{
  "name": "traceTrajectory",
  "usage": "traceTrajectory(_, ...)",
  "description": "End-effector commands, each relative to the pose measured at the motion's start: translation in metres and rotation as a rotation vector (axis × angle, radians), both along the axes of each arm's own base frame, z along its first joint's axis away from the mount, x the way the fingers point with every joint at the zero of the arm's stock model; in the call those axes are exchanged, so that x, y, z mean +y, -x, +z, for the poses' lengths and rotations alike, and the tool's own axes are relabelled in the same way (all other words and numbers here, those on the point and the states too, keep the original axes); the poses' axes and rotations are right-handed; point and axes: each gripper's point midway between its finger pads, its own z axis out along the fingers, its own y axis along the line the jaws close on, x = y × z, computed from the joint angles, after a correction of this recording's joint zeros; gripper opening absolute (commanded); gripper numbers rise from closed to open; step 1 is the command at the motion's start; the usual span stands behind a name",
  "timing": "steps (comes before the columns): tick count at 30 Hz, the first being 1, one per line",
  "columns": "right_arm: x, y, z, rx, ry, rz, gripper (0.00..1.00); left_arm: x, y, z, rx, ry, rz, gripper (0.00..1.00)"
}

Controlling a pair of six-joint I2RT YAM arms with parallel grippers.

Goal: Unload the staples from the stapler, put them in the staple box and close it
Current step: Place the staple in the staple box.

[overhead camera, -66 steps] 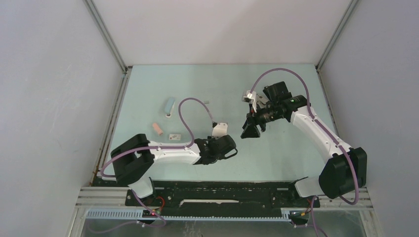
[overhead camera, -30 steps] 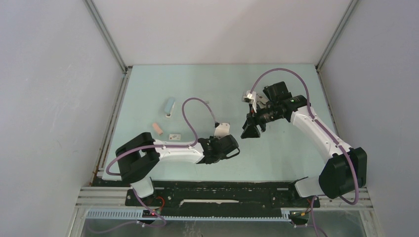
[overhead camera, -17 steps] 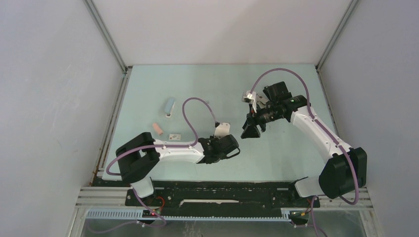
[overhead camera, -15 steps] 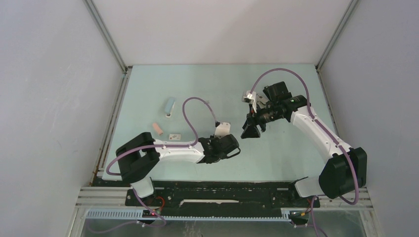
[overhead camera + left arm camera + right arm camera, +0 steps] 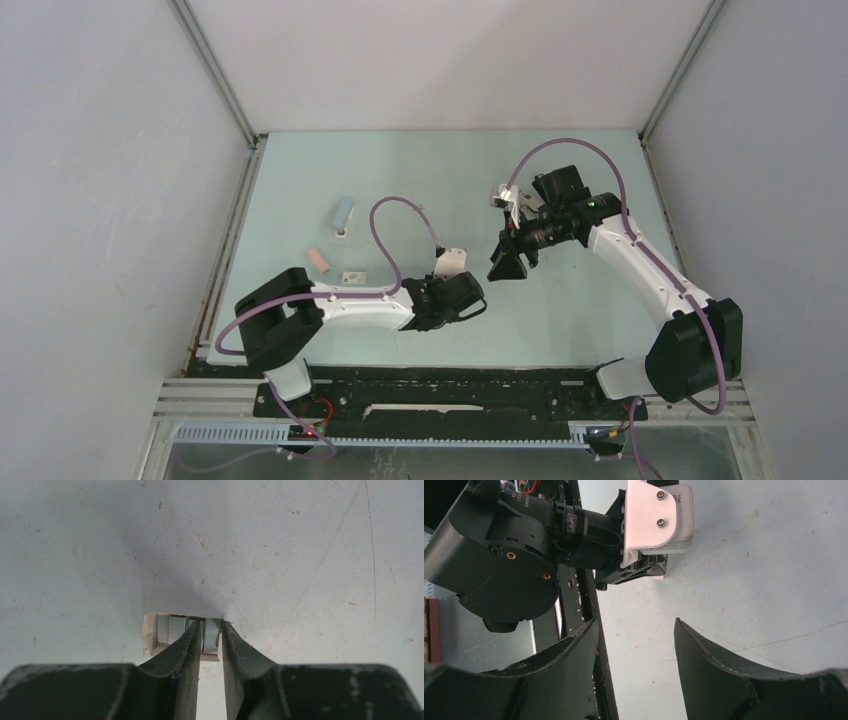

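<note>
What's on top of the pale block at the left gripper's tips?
Silvery staples lie on the pale block; the left gripper flanks one piece. The block's near part is covered.

Over the last two seconds my left arm (image 5: 360, 305) has slid a little to the right, elbow and wrist together, carrying my left gripper (image 5: 211, 630) along. The purple cable (image 5: 397, 199) looped above it has shifted right too.

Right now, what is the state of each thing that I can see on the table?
staples: lying on the table, one end between the left fingers.
left fingers: narrowly apart astride that end; grip unclear.
right fingers: wide open, empty.
blue stapler: lying flat, untouched.
pink block: lying flat, untouched.
</note>
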Motion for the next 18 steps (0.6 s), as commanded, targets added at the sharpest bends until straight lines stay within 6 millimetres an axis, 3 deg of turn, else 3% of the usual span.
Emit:
traceTrajectory(1,0.001,0.004,0.009,-0.031,-0.025,0.016,0.66,-0.016,-0.008,0.018,-0.029,0.036,0.002,0.27)
traceTrajectory(7,0.001,0.004,0.009,-0.03,-0.025,0.015,0.66,-0.016,-0.008,0.023,-0.036,0.035,-0.001,0.26)
traceTrajectory(18,0.001,0.004,0.01,-0.032,-0.026,0.015,0.66,-0.015,-0.018,0.05,-0.097,0.076,0.012,0.25)
